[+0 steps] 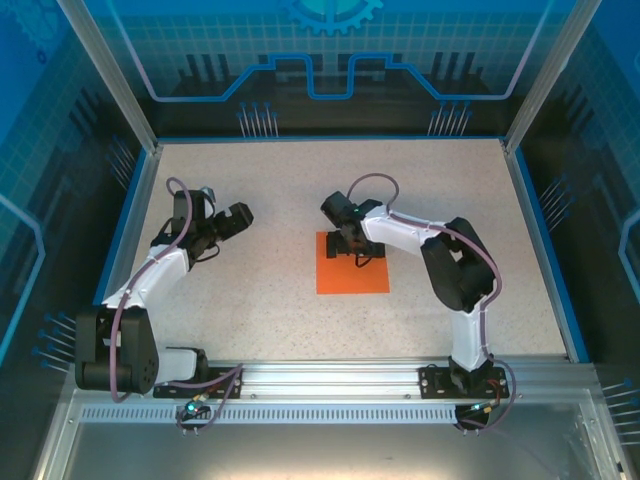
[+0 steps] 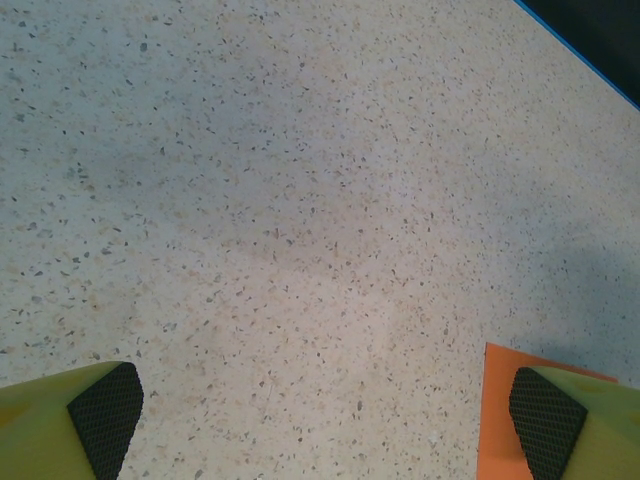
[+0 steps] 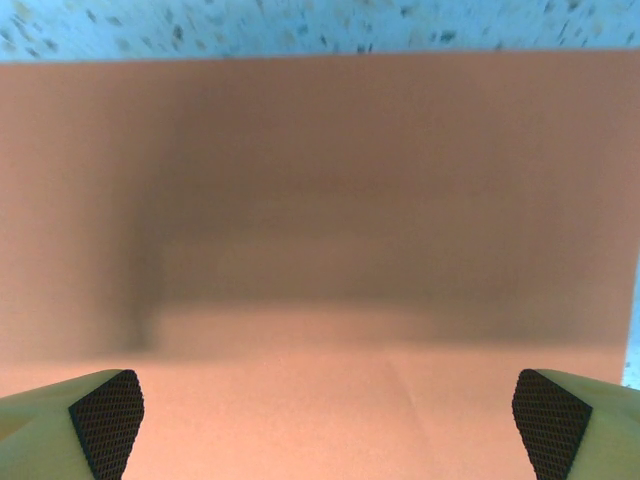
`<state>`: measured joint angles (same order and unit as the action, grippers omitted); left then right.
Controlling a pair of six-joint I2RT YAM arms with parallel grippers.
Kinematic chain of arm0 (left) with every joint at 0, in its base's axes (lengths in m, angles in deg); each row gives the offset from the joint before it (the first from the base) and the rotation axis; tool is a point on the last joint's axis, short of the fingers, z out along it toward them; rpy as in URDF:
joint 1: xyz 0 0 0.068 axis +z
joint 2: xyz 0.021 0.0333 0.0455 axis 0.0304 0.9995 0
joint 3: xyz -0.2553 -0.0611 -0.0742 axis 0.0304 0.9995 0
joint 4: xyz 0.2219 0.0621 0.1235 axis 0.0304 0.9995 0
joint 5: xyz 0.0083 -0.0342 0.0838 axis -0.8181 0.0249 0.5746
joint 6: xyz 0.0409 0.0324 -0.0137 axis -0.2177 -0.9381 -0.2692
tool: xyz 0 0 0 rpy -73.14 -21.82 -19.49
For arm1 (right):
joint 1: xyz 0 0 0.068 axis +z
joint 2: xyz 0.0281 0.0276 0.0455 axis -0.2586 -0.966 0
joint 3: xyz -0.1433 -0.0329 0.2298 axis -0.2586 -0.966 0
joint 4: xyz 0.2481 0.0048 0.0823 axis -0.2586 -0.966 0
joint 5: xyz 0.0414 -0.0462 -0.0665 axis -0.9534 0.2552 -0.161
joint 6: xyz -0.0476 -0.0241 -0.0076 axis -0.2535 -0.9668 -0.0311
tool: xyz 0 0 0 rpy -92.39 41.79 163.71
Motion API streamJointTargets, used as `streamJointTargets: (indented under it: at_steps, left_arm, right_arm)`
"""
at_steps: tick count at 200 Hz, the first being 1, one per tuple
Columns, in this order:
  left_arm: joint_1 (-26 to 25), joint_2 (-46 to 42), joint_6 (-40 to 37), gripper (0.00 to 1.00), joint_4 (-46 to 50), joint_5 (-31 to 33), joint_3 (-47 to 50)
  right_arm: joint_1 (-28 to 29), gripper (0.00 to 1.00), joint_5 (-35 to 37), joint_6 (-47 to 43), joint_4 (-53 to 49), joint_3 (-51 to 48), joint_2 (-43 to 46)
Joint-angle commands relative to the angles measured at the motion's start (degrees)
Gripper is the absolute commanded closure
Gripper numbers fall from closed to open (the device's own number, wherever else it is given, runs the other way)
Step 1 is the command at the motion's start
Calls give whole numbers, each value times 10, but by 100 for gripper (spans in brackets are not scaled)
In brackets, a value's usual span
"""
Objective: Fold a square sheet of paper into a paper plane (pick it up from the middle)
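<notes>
- Speckled table (image 1: 300, 180) all round; blue edging (image 1: 330, 140) along its 12 o'clock side, metal rail (image 1: 330, 372) at 6 o'clock where both my arms bolt on
- My left gripper (image 1: 243, 214) hangs over bare table at 9 o'clock of the sheet, well apart from it; jaws spread wide, holding nothing
- My right gripper (image 1: 352, 248) sits low over the sheet's 12 o'clock half, jaws wide apart, gripping nothing; from above it covers part of the sheet
- The square sheet of paper (image 1: 352, 272) lies flat about mid-table, bright orange, its edges square with the table's
- Right wrist: my shadow falls dark across the orange, table speckle beyond the 12 o'clock edge
- Left wrist: one orange corner at 5 o'clock
</notes>
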<state>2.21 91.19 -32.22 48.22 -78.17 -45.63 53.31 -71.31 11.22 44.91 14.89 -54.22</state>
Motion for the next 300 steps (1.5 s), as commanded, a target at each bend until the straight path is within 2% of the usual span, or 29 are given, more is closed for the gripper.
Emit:
streamJointTargets:
  at_steps: [1,48,97,198,261,300]
  left_arm:
    - [-3,4,7,2,15,-14,-14]
    - [-4,12,11,1,13,-16,-15]
    - [-4,17,13,1,15,-16,-17]
    - [-4,30,16,2,17,-16,-24]
    - [-4,34,19,1,21,-24,-24]
    - [-4,32,36,2,35,-56,-20]
  right_arm:
    - [5,1,-26,13,-28,12,-18]
    - [6,1,-51,-3,-23,11,-32]
    - [10,1,-43,-12,-26,18,-2]
    - [12,1,-53,-4,-23,9,-48]
    - [11,22,-58,2,-22,-10,-54]
    - [11,38,-95,-16,12,-11,-3]
